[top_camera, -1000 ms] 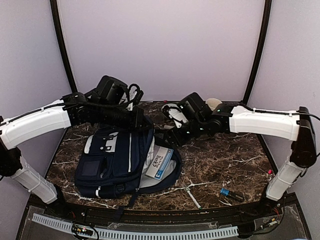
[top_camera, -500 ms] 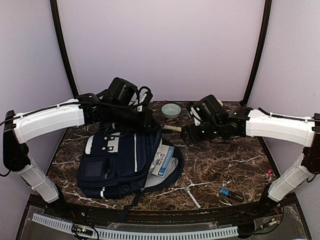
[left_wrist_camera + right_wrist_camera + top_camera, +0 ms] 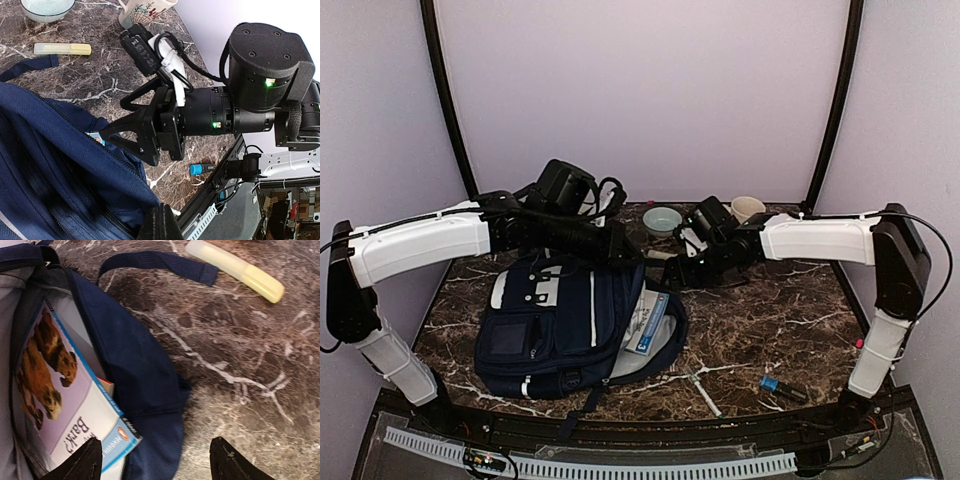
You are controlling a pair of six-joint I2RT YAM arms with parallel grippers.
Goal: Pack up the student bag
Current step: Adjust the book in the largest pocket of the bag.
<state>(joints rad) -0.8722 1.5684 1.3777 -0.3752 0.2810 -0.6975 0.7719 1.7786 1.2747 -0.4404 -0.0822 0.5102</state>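
Observation:
The student bag (image 3: 555,325) is navy blue with thin white stripes and lies on the dark marble table, its opening facing right. A book with a dog on its cover (image 3: 647,325) sticks out of the opening and also shows in the right wrist view (image 3: 55,390). My left gripper (image 3: 620,244) is shut on the bag's upper rim (image 3: 75,165) and holds it up. My right gripper (image 3: 680,270) is open and empty, just right of the opening, over the bag's edge (image 3: 145,370) and bare table.
A yellow highlighter (image 3: 235,270) lies behind the bag beside its strap (image 3: 155,261). A pale bowl (image 3: 662,220) and a mug (image 3: 748,208) stand at the back. A blue-capped marker (image 3: 782,386) and a white pen (image 3: 700,388) lie at the front right.
My right gripper has drawn back to the right from the book, then edged back toward the opening. My left gripper has shifted right with the bag's rim.

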